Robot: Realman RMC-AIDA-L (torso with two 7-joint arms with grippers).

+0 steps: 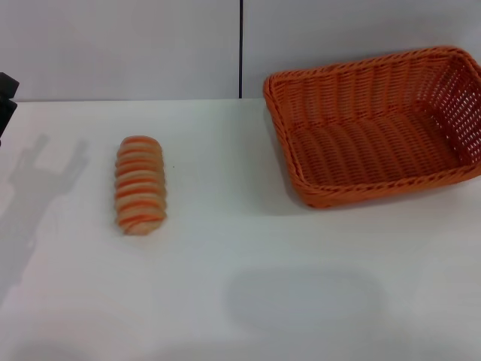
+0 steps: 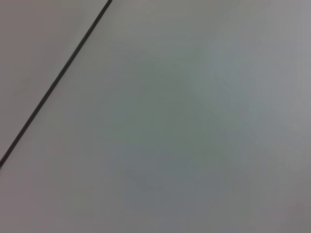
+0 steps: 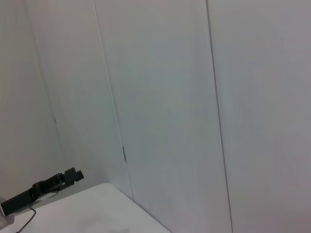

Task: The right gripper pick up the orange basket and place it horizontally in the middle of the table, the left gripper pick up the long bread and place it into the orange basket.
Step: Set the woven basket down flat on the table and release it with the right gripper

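Orange basket [image 1: 376, 131]: rectangular woven wicker, braided rim, sloped sides, set on the table's [image 1: 248, 301] far right. Long bread [image 1: 140, 185]: oblong tan loaf, orange-brown ridges, laid left of centre, well apart. Left gripper [image 1: 6, 98]: black, at the left edge; fingers open.

Orange woven basket [image 1: 376, 135] upright at table's [image 1: 248, 301] far right, striped long bread [image 1: 140, 185] lying lengthwise left, well apart

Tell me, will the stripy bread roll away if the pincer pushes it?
Probably a little: the long bread has rounded sides, though it seems to lie on a flatter underside. It looks soft, so a hard squeeze might dent it. It likely weighs little.
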